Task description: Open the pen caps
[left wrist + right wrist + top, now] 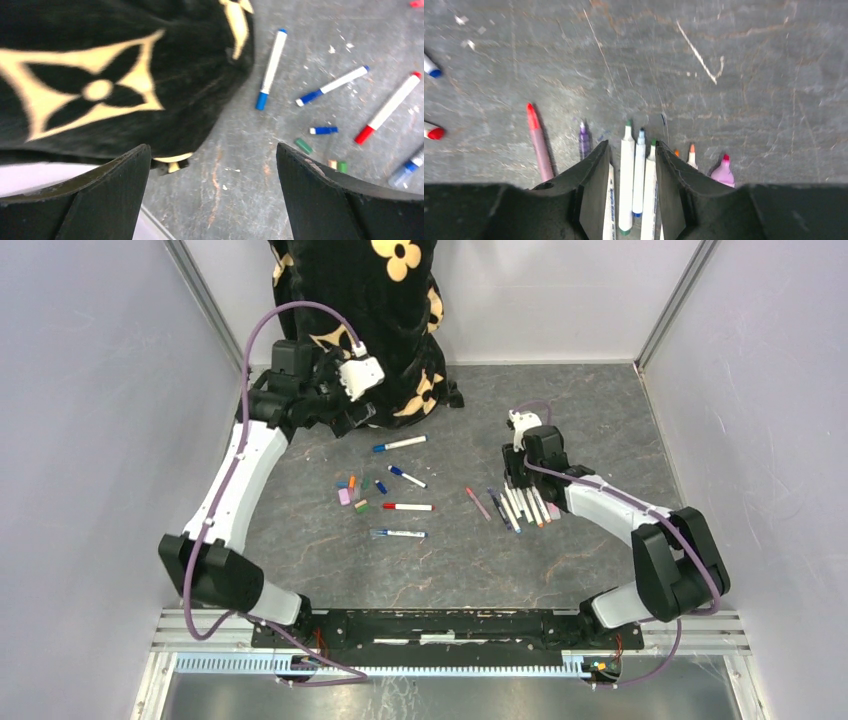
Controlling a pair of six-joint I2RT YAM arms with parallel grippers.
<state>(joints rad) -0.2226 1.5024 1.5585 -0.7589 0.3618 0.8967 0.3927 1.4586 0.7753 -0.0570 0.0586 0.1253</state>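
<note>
Several uncapped pens (528, 506) with white barrels lie side by side under my right gripper (517, 478). In the right wrist view my right gripper (632, 150) is open, its jaws straddling four of these pens (626, 175) on the table. A pink pen (539, 145) and a purple one (584, 140) lie to their left. Capped pens, blue (400, 444) and red (408, 507), lie mid-table beside a cluster of loose pen caps (355, 490). My left gripper (352, 418) is open and empty (212, 147), raised next to the bag; a blue cap (323, 130) and a green cap (303, 145) show to its right.
A black bag with yellow flowers (385, 310) stands at the back, touching the left gripper's side; it fills the left of the left wrist view (100, 75). Grey walls enclose the table on the left, back and right.
</note>
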